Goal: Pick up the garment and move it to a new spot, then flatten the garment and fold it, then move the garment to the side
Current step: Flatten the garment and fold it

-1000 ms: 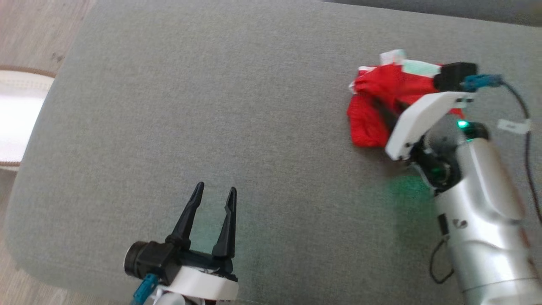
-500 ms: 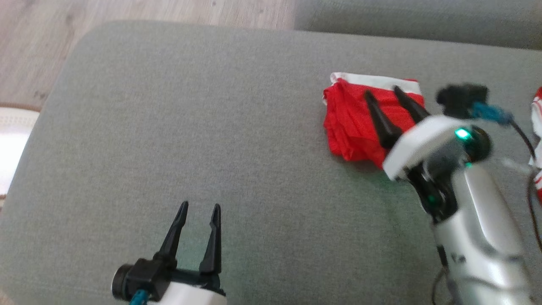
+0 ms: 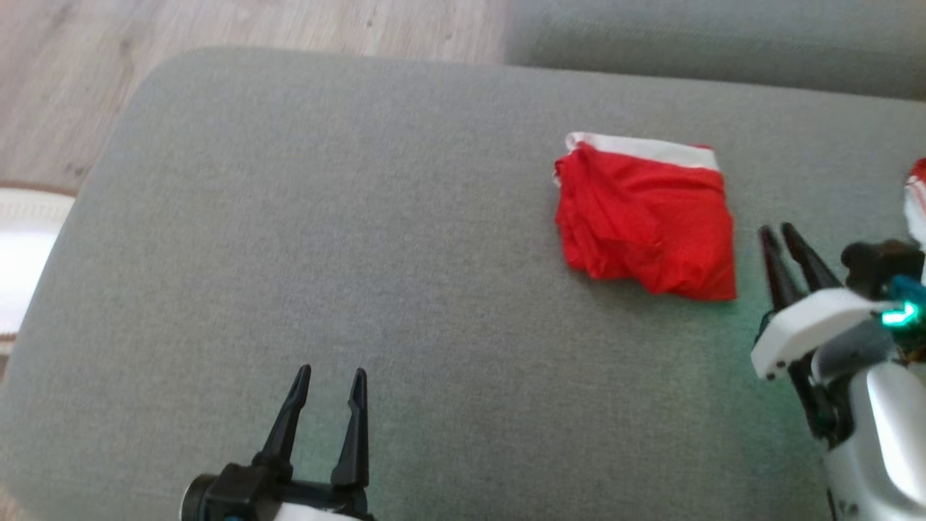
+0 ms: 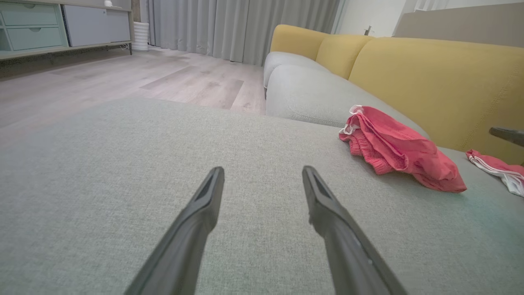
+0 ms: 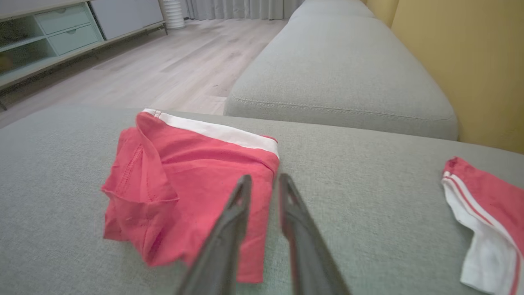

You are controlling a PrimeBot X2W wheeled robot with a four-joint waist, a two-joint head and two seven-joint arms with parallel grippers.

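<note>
- Grey seat cushion (image 3: 362, 217): soft, coarse weave. Dragging cloth across it will likely make it grip and bunch rather than slide. Fingertips pressed down could sink in and snag.
- Wood floor (image 3: 253, 29), past the cushion's far and left edges: if the "side" spot is picked too near the rounded rim, the bundle could slide off.
- Neighbour cushion (image 5: 339, 73): the seam between the two seats runs near the garment's far edge. A push that way could stuff cloth into the gap.
- Red garment (image 3: 644, 217): lies on the right part of the seat as a rough folded rectangle, free of both claws. My read is that the fold is still rough and needs tidying before the move aside. The left-side layers look loose and puffy. Pinching only the top layer would peel the fold open on lift.
- Second red-and-white garment (image 5: 483, 205): lies further right, well apart from the folded one and near the right arm. The arm could sweep it, or the grasp could go for the wrong piece.
- Right gripper (image 3: 774, 229): just beside the garment's lower right corner, fingers a narrow gap apart, nothing between them. That gap looks too tight for the whole stack, so going in like this would shove the bundle instead of taking it.
- Left gripper (image 3: 331, 370): fingers wide apart, empty, low over the near-left seat, well apart from the garment. A one-sided lift would let the left half sag and unfold.
- White waistband (image 3: 644, 148): on the far edge, the stiffest strip. It's hard to reach from the near side, so the grip probably lands on flimsier cloth.
</note>
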